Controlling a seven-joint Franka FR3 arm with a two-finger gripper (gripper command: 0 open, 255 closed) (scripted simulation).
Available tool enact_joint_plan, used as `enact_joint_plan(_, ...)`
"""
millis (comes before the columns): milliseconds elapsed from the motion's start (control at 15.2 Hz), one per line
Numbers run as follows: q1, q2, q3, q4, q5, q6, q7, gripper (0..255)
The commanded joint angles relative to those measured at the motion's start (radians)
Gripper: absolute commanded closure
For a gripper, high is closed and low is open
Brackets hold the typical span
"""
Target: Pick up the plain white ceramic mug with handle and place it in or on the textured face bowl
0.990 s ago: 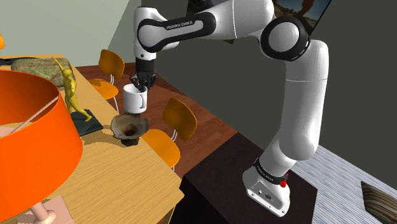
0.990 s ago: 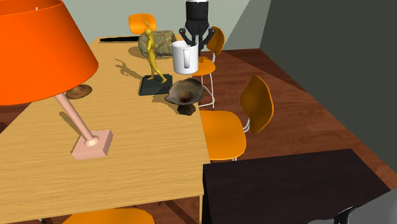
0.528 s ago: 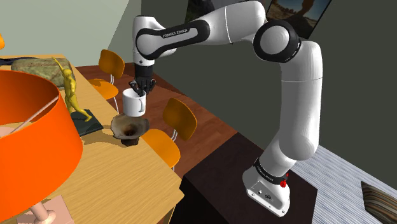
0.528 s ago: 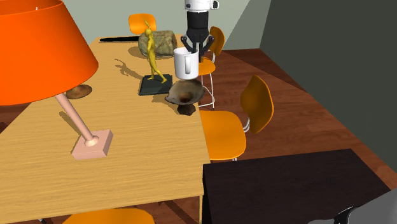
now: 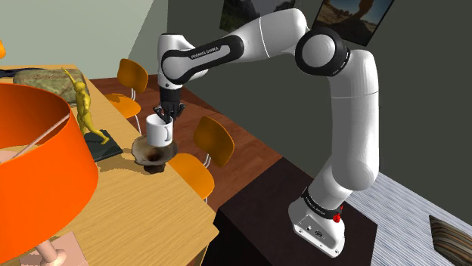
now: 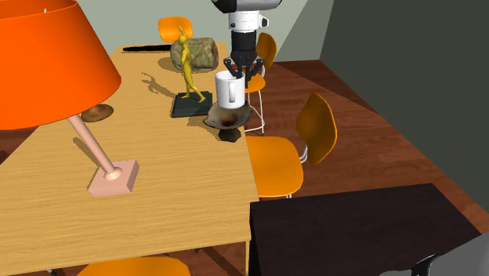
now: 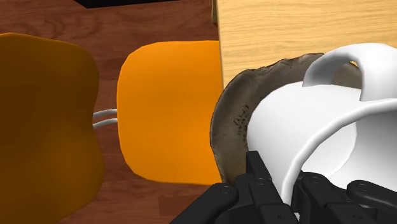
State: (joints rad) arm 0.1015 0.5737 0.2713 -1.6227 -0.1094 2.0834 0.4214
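Above grained wooden table, claw clamps smooth white mug by its rim over rough dark bowl.

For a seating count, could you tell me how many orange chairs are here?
4 chairs: one at the table's far end, two along the edge by the bowl, one at its near end. The lampshade may hide others.

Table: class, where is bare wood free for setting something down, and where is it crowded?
Free: the table between lamp base and bowl. Crowded: toward the second exterior view's top, where statuette, rock, bowl and held mug cluster.
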Motion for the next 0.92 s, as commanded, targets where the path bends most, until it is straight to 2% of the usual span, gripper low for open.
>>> enact_joint_plan(0,0.002,0.015,-0.002,-0.006,-0.004,0.021,0.002,255)
enact_joint_plan(594,0.004,0.027,-0.004,-0.01,-0.007,0.037,0.003,255)
enact_joint_plan(660,0.003,0.027,-0.005,-0.01,-0.007,0.037,0.003,0)
enact_joint_plan(858,0.004,0.027,-0.004,-0.009,-0.007,0.037,0.003,0)
